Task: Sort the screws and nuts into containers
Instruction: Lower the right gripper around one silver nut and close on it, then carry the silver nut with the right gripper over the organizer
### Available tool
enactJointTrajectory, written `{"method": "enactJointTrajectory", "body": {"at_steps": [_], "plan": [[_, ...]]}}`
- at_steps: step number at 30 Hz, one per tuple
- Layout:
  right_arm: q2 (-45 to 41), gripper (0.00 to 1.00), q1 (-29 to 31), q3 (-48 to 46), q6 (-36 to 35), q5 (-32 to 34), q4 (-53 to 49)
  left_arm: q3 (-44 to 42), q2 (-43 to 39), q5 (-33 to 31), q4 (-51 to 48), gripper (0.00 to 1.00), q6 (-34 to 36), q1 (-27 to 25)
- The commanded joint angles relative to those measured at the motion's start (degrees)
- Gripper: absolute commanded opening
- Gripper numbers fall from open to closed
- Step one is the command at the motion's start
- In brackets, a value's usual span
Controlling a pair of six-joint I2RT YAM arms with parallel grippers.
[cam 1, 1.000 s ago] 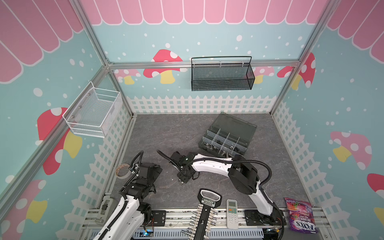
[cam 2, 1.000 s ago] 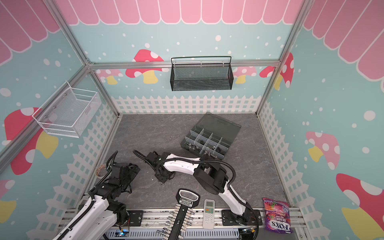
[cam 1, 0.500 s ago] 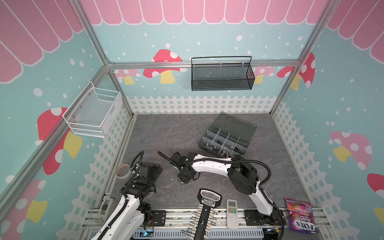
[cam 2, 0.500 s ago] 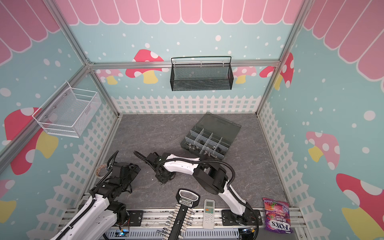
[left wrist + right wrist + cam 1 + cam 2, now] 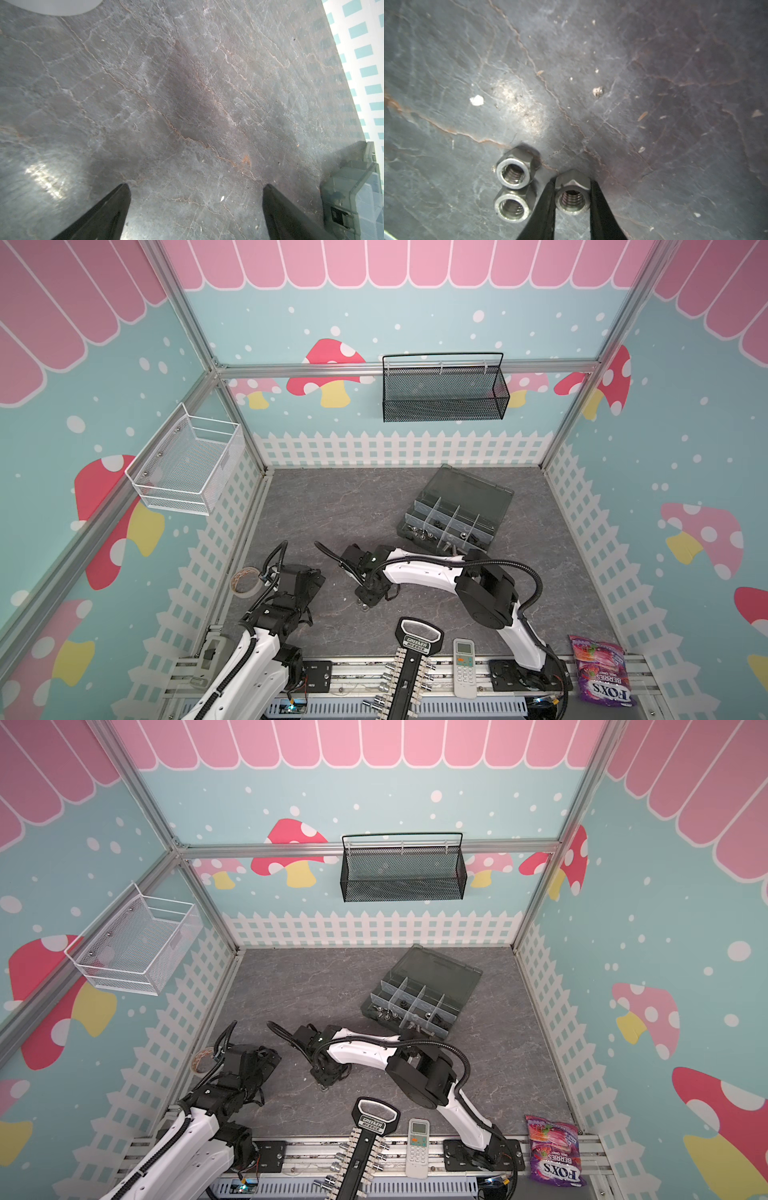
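Observation:
Three silver hex nuts lie close together on the grey floor in the right wrist view. My right gripper (image 5: pixel 572 182) is shut on one nut (image 5: pixel 572 199), a black finger against each side. The other two nuts (image 5: pixel 515 172) (image 5: pixel 511 205) sit just beside one finger. In both top views this gripper (image 5: pixel 368 599) (image 5: pixel 326 1079) points down at the floor, front centre. My left gripper (image 5: pixel 196 187) (image 5: pixel 307 576) is open over bare floor. The organiser box (image 5: pixel 453 518) (image 5: pixel 415 998) stands open behind, with small metal pieces in its front containers; screws cannot be told apart there.
A tape roll (image 5: pixel 245 581) lies by the left fence. A socket rack (image 5: pixel 409 668), a remote (image 5: pixel 464 662) and a candy bag (image 5: pixel 600 672) line the front edge. A black mesh basket (image 5: pixel 442 393) and a white wire basket (image 5: pixel 187 468) hang on the walls.
The right gripper's jaws have closed in onto the nut while the arm stayed almost in place. The left arm has not moved.

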Motion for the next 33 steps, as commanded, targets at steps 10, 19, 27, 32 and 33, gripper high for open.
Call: {"method": "enactJointTrajectory", "body": {"at_steps": [10,19,27,32,33], "plan": [[-6.5,0.11,-5.92,-7.09,2.51,4.41,-0.1,-0.93,0.23,-0.1,0.67,1.0,-1.02,0.46],[-16.12,0.08,-14.79,-13.27,2.85,6.7,2.06,-1.01,0.21,0.25,0.76,1.0,-1.03,0.54],[-25.02,0.08,-24.83,-17.76,1.5,9.85,2.27,-1.01,0.37,0.64,1.07,1.0,-1.18,0.54],[-27.35,0.08,-30.72,-19.92,0.28,9.47,3.77,-1.01,0.6,1.0,1.54,1.0,-1.11,0.54],[-27.52,0.08,-31.86,-20.29,-0.03,9.12,4.23,-1.01,0.72,1.13,1.56,1.0,-1.13,0.54]]}}
